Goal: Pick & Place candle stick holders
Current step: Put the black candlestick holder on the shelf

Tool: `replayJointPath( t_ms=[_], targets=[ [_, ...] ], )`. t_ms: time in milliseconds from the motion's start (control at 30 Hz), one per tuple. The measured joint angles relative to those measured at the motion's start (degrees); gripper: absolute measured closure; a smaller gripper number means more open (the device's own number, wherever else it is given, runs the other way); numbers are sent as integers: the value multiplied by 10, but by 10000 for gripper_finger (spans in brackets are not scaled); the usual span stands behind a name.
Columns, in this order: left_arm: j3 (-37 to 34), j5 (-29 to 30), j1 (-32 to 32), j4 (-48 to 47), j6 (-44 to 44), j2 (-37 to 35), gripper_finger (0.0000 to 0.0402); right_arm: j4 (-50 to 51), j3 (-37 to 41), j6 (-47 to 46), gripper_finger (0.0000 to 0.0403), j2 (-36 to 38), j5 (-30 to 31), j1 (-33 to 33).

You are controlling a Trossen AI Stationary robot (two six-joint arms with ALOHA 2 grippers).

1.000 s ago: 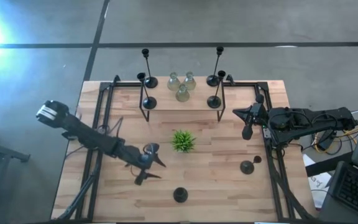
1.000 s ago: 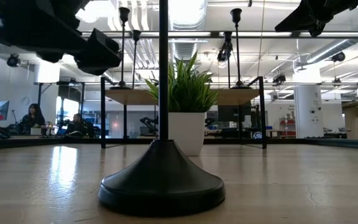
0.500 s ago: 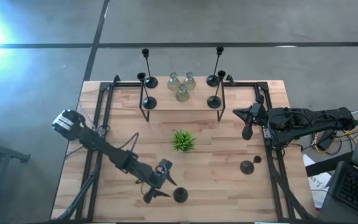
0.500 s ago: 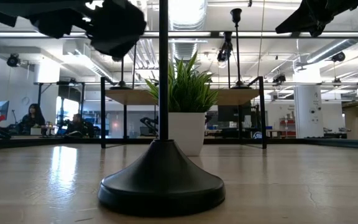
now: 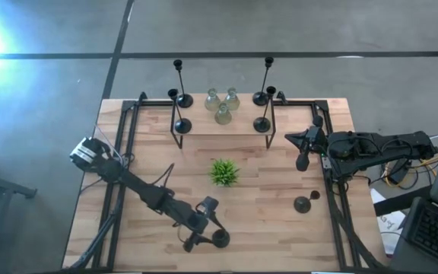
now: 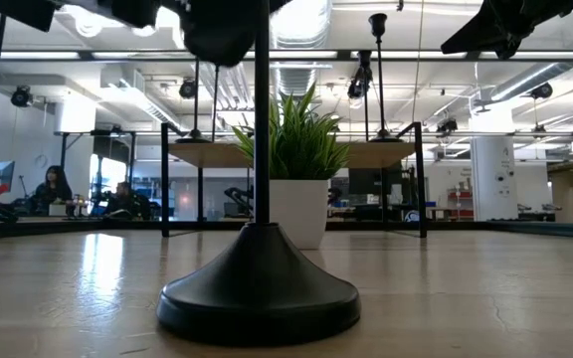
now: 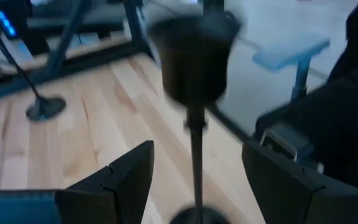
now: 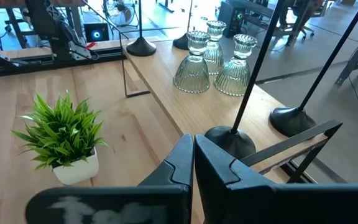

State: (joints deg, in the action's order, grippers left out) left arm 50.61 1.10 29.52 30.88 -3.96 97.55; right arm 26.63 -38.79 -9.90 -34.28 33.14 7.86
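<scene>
Fingers spread around blurred candle holder; base cropped.

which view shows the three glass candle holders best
The right wrist view: the three glass candle holders stand close and large on the raised shelf, ribbed bowls plain. The high view shows them small, clustered from above. The low view hides them behind the plant; the left wrist view misses them.

Table: pale wood planks, smooth, slight sheen. Candle stick holder: black metal, matt, smooth dome base. 3 glass holders: clear, ribbed, glossy. Plant: green plastic-looking leaves, white smooth pot.
</scene>
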Motion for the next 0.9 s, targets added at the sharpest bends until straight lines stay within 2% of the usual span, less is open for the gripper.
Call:
replayJointPath(
  t_ms=[400, 533, 700, 867, 900],
  targets=[
    [5, 0, -4, 21, 11, 10, 155, 1, 0, 0, 394, 0, 0, 0],
    [9, 0, -10, 22, 14, 14, 173, 1, 0, 0, 394, 0, 0, 0],
    [9, 0, -10, 22, 30, 14, 243, 1, 0, 0, 394, 0, 0, 0],
    [10, 10, -10, 21, 39, 14, 366, 1, 0, 11, 394, 0, 0, 0],
    [12, 19, -10, 21, 40, 14, 380, 1, 0, 11, 394, 0, 0, 0]
  ],
)
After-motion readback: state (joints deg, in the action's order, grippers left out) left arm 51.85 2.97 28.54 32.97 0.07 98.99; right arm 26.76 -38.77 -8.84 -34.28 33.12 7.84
